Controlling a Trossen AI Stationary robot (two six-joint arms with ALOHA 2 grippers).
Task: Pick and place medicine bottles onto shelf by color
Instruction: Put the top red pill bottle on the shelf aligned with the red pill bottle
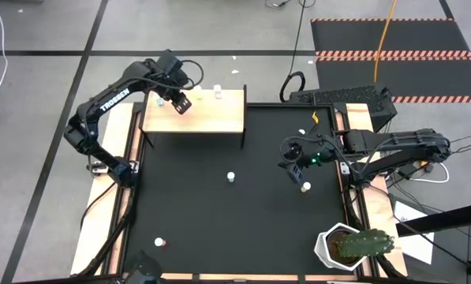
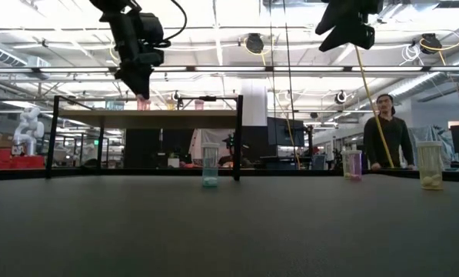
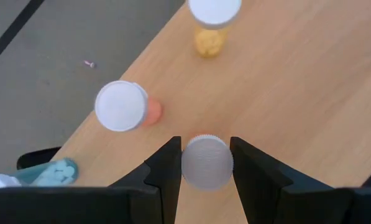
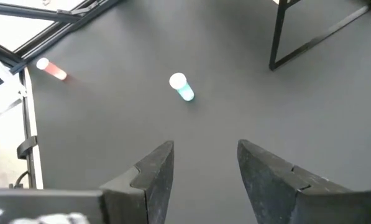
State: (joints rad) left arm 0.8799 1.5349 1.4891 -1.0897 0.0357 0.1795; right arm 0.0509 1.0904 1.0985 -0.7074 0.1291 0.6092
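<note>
The pale-wood shelf point(image 1: 211, 117) stands at the mat's far edge. My left gripper point(image 1: 178, 102) is over its far left part, shut on a white-capped bottle with a pink body point(image 3: 207, 163). On the shelf stand a red bottle point(image 3: 122, 107) and a yellow bottle point(image 3: 213, 18); a blue one point(image 3: 51, 173) is at its left end. On the mat are an upright blue bottle point(image 1: 230, 177), a yellow one point(image 1: 306, 187) and a red one standing up point(image 1: 160, 243). My right gripper point(image 1: 295, 168) is open and empty above the mat's right side. My left gripper pinches the bottle's white cap point(image 3: 191, 163) between its two fingers, one on each side. The fingers point down from above. The bottle is upright, its bottom point(image 2: 143, 105) at the shelf top; whether it rests there I cannot tell.
A white pot with a green cactus point(image 1: 353, 246) stands at the near right corner. Another small bottle point(image 1: 302, 132) is on the mat near the right arm. A person point(image 2: 387, 142) stands in the room beyond the table. The blue bottle stands near the mat's middle.
</note>
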